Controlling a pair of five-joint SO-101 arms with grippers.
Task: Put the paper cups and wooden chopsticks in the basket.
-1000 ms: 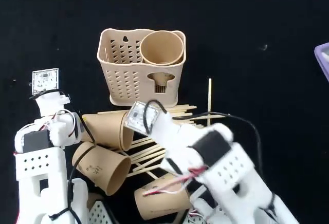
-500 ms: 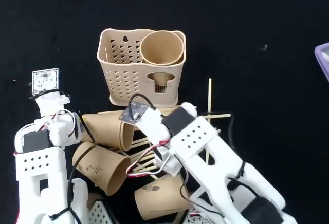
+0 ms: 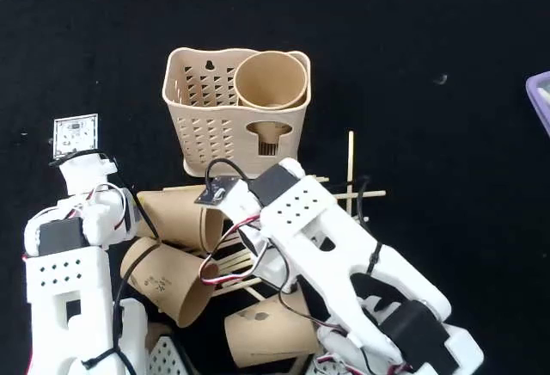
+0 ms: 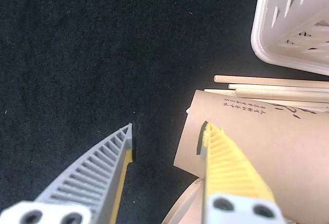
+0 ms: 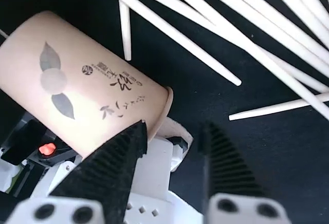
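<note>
**Both pairs of fingers spread apart, nothing held**

The left fingers (image 4: 226, 172), one grey and one yellow, are released, and the gap between their tips lies over bare black bench (image 4: 77, 54). A paper cup (image 4: 267, 142) lies on its side at the yellow finger. That finger's tip overlaps the cup's near end, and the rest of the cup stretches away outside the gap. Beyond the cup, a few wooden chopsticks (image 4: 272, 82) lie flat. Past them is a corner of the basket (image 4: 293, 29).

The right fingers (image 5: 110, 172), both black, are also released. A second cup (image 5: 82, 95), printed with leaves, lies on its side outside the gap. Its rim comes just beside the tip of one finger, and whether the two touch cannot be told. Ahead of the tips, more chopsticks fan out across the bench, apart from the fingers.

In the high view the basket stands upright beyond both arms, with one cup (image 3: 271, 80) upright inside it. The left arm (image 3: 64, 259) stands beside the lying cups, and another cup (image 3: 169, 280) lies on its side between the two arms. The right arm (image 3: 318, 237) hangs over the chopstick pile.
</note>
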